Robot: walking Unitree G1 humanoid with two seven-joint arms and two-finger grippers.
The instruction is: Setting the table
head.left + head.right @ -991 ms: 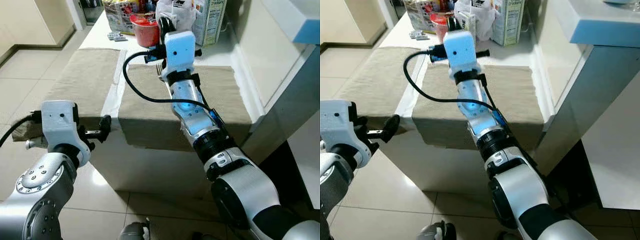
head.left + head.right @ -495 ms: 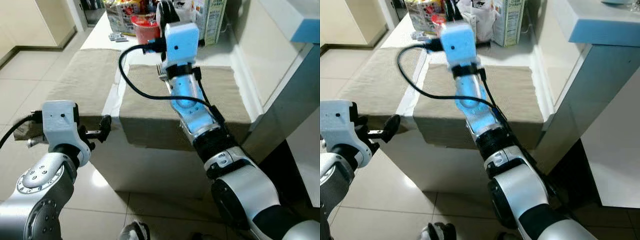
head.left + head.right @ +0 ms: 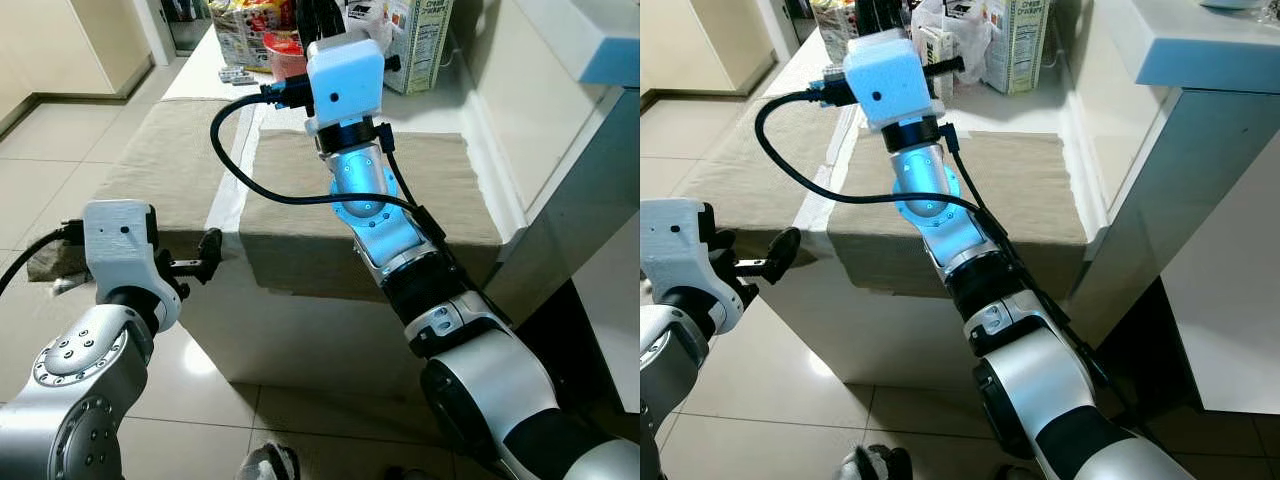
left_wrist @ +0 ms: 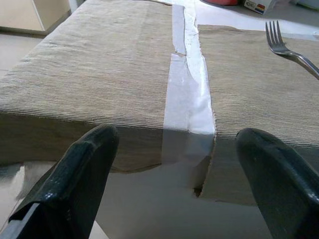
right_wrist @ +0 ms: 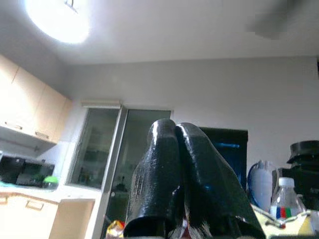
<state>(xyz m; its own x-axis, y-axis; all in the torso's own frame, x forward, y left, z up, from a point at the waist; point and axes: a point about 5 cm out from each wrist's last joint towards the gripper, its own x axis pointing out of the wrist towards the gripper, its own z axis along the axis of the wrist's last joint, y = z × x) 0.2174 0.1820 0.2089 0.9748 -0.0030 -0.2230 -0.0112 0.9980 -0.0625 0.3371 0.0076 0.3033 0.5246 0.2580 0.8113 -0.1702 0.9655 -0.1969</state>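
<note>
table (image 3: 440, 100) carries two beige placemats (image 3: 440, 190) side by side. right gripper (image 5: 187, 174) is raised above the far one, fingers pressed together, holding nothing. left gripper (image 4: 174, 164) hangs spread wide at the near edge. fork (image 4: 289, 50) lies on the right-hand mat.

A white table (image 3: 452, 100) carries two beige placemats (image 3: 165, 155), a fork (image 4: 291, 52), and groceries (image 3: 245, 30).
</note>
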